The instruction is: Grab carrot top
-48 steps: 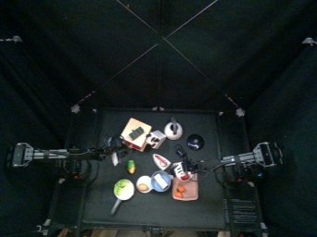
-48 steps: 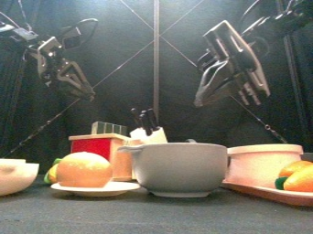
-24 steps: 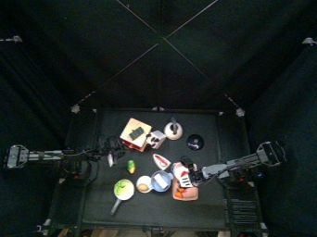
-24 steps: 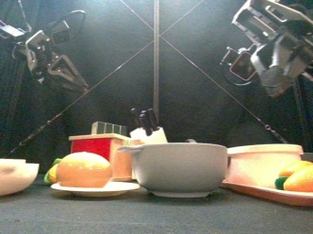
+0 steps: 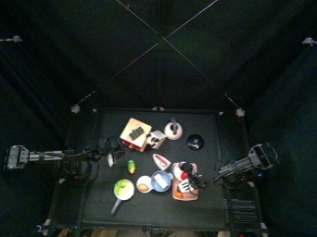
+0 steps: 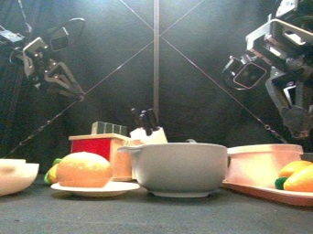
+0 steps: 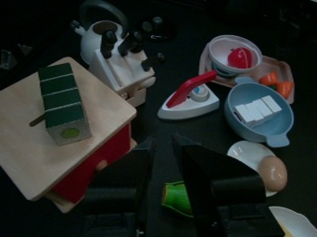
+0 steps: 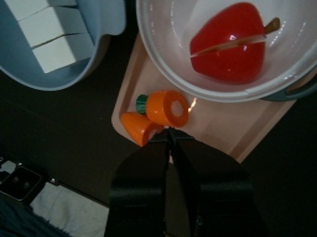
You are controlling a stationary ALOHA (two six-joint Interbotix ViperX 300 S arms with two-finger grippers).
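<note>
The right gripper's [image 8: 171, 139] jaws are right at the carrot's [image 8: 154, 118] edge. The slit between them is so thin in the right wrist view that I cannot tell whether they are parted or pinched, but they do not grasp the carrot. The left gripper's [image 7: 165, 146] jaws stand released and apart, holding nothing, with a small yellow-green vegetable [image 7: 177, 193] showing in the gap below them. That arm hangs over the left part of the black table [image 5: 210, 125]. On the table, the largest piece near the left gripper is a pale wooden board [image 7: 69, 125] on a red base, with a green carton [image 7: 59, 102] lying on it. Toward the right side sits a pinkish tray [image 8: 242, 139]. It carries a pale pink bowl [image 8: 168, 56] with a red item [image 8: 229, 42] inside. Just beside the tray stands a blue bowl [image 8: 74, 79] filled with white cubes [image 8: 56, 42]. The carrot, stubby and orange with a green collar, lies on the tray's bare part just outside the pink bowl's rim, between that bowl and the tray's edge nearest the blue bowl.
</note>
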